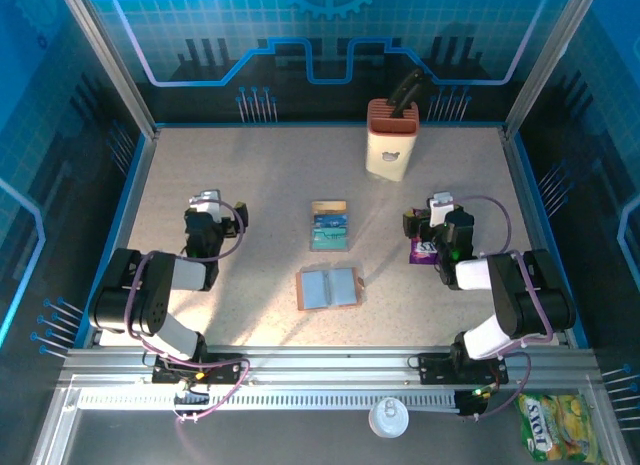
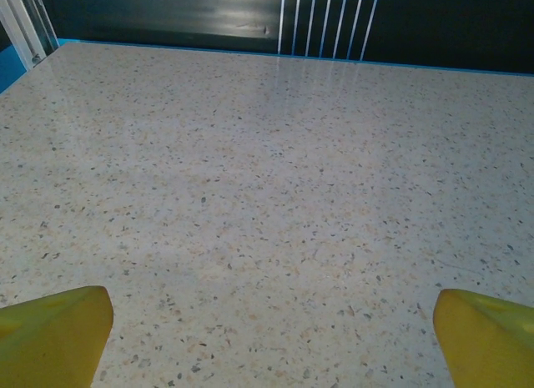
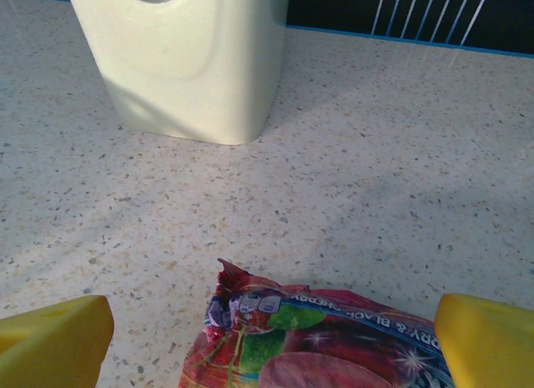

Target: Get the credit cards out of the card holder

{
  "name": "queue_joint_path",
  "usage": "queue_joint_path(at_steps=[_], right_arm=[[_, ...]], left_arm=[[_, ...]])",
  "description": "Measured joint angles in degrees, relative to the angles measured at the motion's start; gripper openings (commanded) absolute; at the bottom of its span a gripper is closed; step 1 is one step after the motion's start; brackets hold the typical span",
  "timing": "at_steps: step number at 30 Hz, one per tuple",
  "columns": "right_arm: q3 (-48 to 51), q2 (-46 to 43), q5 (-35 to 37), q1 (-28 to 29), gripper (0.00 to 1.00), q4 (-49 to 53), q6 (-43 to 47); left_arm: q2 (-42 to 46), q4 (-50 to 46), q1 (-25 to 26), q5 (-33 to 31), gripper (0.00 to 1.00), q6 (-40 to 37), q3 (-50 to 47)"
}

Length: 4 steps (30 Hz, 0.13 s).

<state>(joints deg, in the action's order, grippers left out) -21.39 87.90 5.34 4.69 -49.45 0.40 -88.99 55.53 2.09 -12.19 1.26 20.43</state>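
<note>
The two are built alike. The left arm (image 1: 150, 297) and the right arm (image 1: 512, 297) both have chunky black joint housings linked by smooth white tubes, and each rises from a flat black base plate (image 1: 200, 370). A thin purple cable (image 1: 232, 240) loops loosely beside each forearm up to the wrist, and darker wires trail off the bases. A small green light (image 1: 455, 253) glows on the right arm's black wrist housing. Each wrist is topped by a pale grey block on a black body. The left gripper (image 2: 271, 321) and the right gripper (image 3: 271, 321) have fingers (image 2: 50, 336) in bright, glossy yellow, shaped as rounded wedges with soft edges.
</note>
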Motion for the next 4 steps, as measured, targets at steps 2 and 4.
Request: queue_joint_path(at_steps=[2, 4], right_arm=[[-0.4, 0.0, -0.5, 0.0, 1.00, 0.0, 0.0], [-0.5, 0.0, -1.1, 0.0, 1.00, 0.0, 0.0]], left_arm=[[0.0, -0.1, 0.1, 0.0, 0.99, -0.2, 0.0], [0.0, -0.2, 0.1, 0.0, 0.99, -0.2, 0.0]])
